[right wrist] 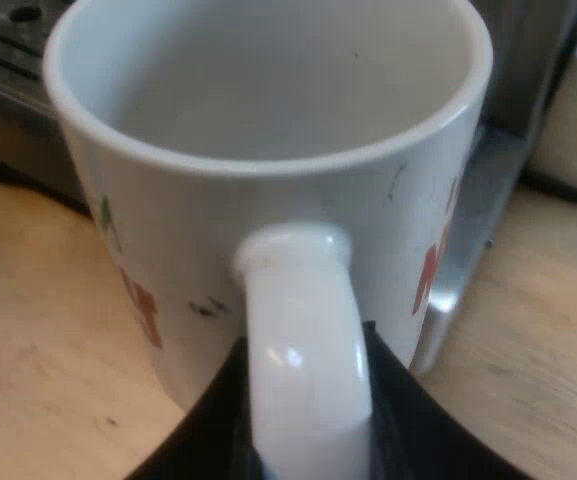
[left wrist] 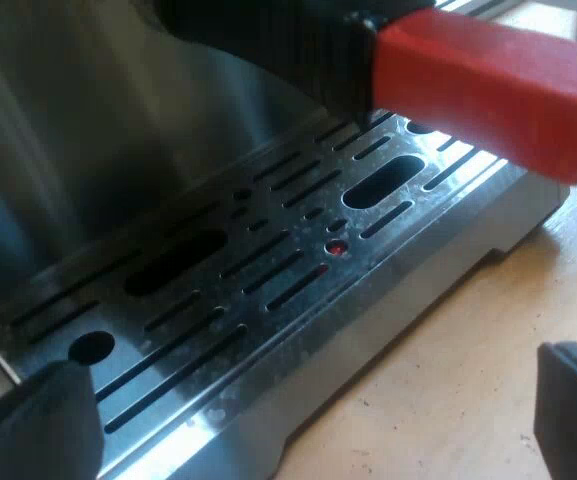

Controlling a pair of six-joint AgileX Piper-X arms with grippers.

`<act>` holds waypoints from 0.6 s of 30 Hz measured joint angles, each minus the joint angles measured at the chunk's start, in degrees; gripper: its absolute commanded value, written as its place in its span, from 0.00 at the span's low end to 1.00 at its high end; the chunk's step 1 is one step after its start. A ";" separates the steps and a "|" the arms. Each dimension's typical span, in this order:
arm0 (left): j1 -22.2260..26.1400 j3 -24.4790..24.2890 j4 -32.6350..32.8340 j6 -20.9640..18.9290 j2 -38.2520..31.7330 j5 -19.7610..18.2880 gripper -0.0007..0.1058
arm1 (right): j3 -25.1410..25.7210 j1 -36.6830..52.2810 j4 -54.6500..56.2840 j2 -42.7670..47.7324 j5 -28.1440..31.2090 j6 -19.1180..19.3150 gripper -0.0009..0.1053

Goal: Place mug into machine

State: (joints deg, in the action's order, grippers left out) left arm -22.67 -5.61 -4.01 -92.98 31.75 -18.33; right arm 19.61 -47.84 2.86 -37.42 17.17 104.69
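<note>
A white mug (right wrist: 268,150) with red and green print stands upright and empty, close against the espresso machine's drip tray (right wrist: 8,50). My right gripper (right wrist: 308,430) is shut on the mug's handle (right wrist: 303,330), with a black finger (right wrist: 213,420) on each side of it. My left gripper (left wrist: 308,420) is open, its fingertips (left wrist: 43,425) wide apart with nothing between them, low over the slotted metal drip tray (left wrist: 268,260). The red end of the holder's handle (left wrist: 488,90) juts out above that tray, locked into the machine's front.
The machine's steel front wall (left wrist: 98,120) rises behind the drip tray. A light wooden tabletop (left wrist: 468,350) runs along the tray's outer edge. A metal corner of the machine (right wrist: 468,230) stands close beside the mug.
</note>
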 measured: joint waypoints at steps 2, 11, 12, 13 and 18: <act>0.00 0.00 -0.30 0.00 0.00 0.00 0.84 | 0.00 -0.27 -2.86 -2.42 0.05 -1.21 0.01; 0.00 0.00 -1.24 0.00 0.00 0.00 0.84 | 2.61 -0.24 -17.20 -19.97 0.58 -3.36 0.01; 0.00 0.00 -1.26 0.00 0.00 0.00 0.84 | 3.14 -0.24 -17.93 -21.30 0.58 -3.36 0.01; 0.00 0.00 -1.26 0.00 0.00 0.00 0.84 | 3.25 -0.24 -18.13 -21.98 0.58 -3.36 0.01; 0.00 0.00 -1.26 0.00 0.00 0.00 0.84 | 5.02 -0.24 -20.88 -25.72 0.44 -3.36 0.01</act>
State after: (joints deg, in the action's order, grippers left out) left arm -22.67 -5.61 -5.27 -92.98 31.75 -18.33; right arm 24.63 -48.08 -18.02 -63.13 17.61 101.33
